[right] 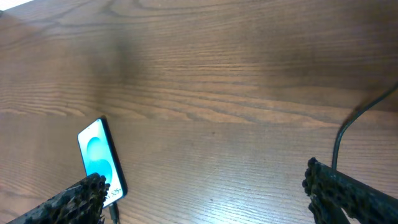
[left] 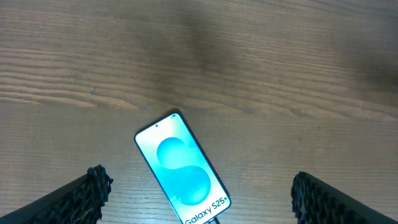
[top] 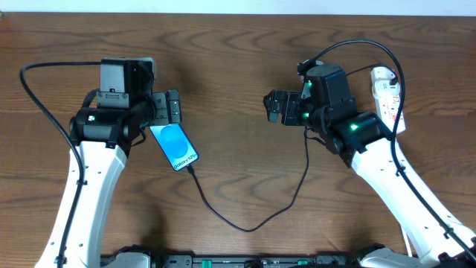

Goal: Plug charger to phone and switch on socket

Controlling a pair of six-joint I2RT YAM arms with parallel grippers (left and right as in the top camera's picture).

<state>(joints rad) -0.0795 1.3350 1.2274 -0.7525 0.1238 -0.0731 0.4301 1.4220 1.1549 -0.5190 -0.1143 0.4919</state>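
The phone [top: 175, 146] lies flat on the wooden table, blue screen up; it also shows in the left wrist view [left: 183, 170] and the right wrist view [right: 99, 155]. The charger cable [top: 245, 223] runs from the phone's lower end in a loop across the table up toward the right arm; its tip sits at the phone's bottom edge [left: 214, 220]. The socket [top: 388, 95] is a white power strip at the far right, partly hidden by the right arm. My left gripper [top: 172, 106] is open and empty high above the phone. My right gripper [top: 274, 106] is open and empty mid-table.
The table top [top: 238, 59] is dark wood. A black robot cable [top: 44, 104] loops at the far left, another arcs over the right arm [top: 357, 45]. Both white arms reach in from the front edge.
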